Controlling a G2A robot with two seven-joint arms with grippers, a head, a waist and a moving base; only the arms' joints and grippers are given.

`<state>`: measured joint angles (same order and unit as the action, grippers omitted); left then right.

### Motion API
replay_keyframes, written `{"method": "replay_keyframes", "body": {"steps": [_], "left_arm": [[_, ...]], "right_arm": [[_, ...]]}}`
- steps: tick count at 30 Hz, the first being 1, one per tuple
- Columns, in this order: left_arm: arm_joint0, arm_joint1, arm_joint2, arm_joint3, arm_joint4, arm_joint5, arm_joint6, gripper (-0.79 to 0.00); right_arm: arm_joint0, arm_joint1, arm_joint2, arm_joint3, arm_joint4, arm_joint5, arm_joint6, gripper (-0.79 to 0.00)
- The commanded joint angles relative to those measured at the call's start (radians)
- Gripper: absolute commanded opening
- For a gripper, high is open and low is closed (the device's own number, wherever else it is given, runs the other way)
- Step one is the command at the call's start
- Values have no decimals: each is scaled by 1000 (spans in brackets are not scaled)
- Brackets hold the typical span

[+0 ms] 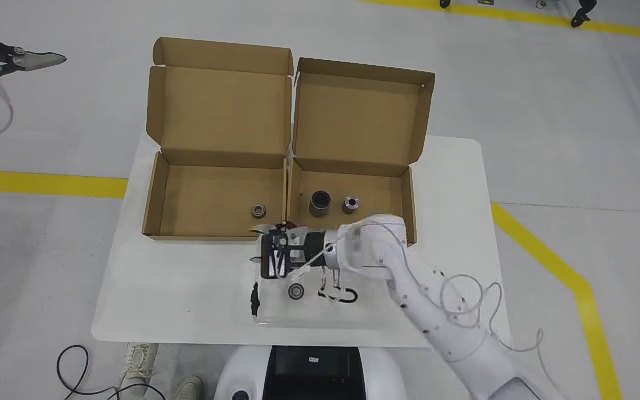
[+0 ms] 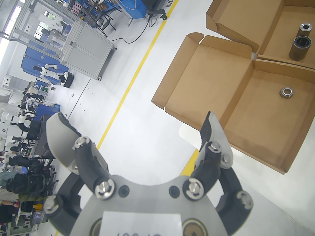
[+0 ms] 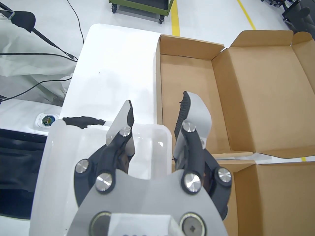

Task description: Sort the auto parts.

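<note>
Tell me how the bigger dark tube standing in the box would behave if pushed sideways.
The dark tube stands on end, taller than wide, so a high push would probably tip it. Lying down, its round wall would likely let it roll. It looks like metal: probably stiff and heavy for its size.

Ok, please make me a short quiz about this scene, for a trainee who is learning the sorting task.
1. True or false: the right gripper has its jaws shut on a part.
2. How many parts lie in the box with the dark cylinder, counting it? A one, B two, C four.
3. Fill in: the other box holds one ___.
Key: 1 false, the jaws are open and empty. 2 B. 3 bearing.
</note>
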<state>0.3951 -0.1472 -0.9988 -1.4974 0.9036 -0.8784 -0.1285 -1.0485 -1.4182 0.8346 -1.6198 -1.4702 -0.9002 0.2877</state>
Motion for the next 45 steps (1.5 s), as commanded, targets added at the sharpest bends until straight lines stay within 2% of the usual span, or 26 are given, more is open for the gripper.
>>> {"method": "replay_keyframes", "body": {"steps": [1,10,21,23,24,25,36,45], "left_arm": [[0,0,0,0,0,0,0,0],[0,0,0,0,0,0,0,0],[0,0,0,0,0,0,0,0],[0,0,0,0,0,0,0,0],[0,0,0,0,0,0,0,0],[0,0,0,0,0,0,0,0],[0,0,0,0,0,0,0,0],[0,0,0,0,0,0,0,0]], "right_arm": [[-39,13,17,-31,-26,-12,-15,-446],[-160,59,57,-82,-169,-55,-79,-437],[-168,86,42,-46,-267,-106,-108,-446],[-165,89,33,-34,-278,-112,-109,-508],[-162,90,27,-29,-282,-112,-109,-591],[-160,91,24,-23,-286,-112,-106,-594],[-132,92,-26,43,-288,-107,-60,-443],[-99,86,-61,89,-269,-96,-11,-428]]}}
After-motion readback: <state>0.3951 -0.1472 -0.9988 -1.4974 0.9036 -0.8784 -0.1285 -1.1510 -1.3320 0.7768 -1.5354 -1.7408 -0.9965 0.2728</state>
